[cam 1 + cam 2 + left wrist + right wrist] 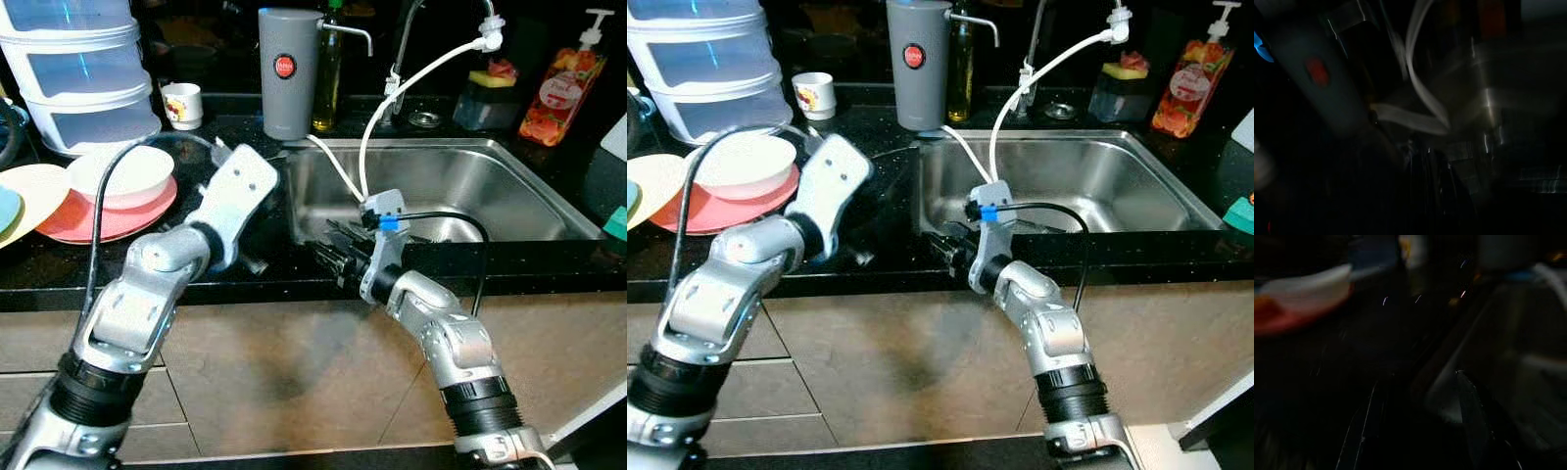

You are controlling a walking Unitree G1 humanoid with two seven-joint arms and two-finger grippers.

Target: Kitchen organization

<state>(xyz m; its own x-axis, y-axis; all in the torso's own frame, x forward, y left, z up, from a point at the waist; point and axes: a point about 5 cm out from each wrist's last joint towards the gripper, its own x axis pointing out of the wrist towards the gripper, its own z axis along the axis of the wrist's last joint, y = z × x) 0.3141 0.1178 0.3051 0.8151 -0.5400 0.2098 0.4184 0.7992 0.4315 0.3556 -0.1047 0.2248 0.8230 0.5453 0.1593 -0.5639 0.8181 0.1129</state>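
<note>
Right wrist view: right gripper [1415, 426] fingers spread, empty, over the worktop [245, 235] beside the sink [509, 186] edge; left gripper's [257, 264] state unclear.

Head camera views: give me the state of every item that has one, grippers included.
Stainless steel sink: no dishes visible in it.
White bowl: upright, stacked on red plate.
Small white printed cup: upright.
Grey cylindrical jug: upright, lid on.
Orange pump soap bottle: upright.
Right gripper: open, empty, at sink's front-left corner.
Left gripper: state unclear.

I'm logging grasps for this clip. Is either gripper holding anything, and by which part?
Nothing. The right gripper is open over the sink's front-left corner; the left gripper's fingers cannot be made out.
</note>
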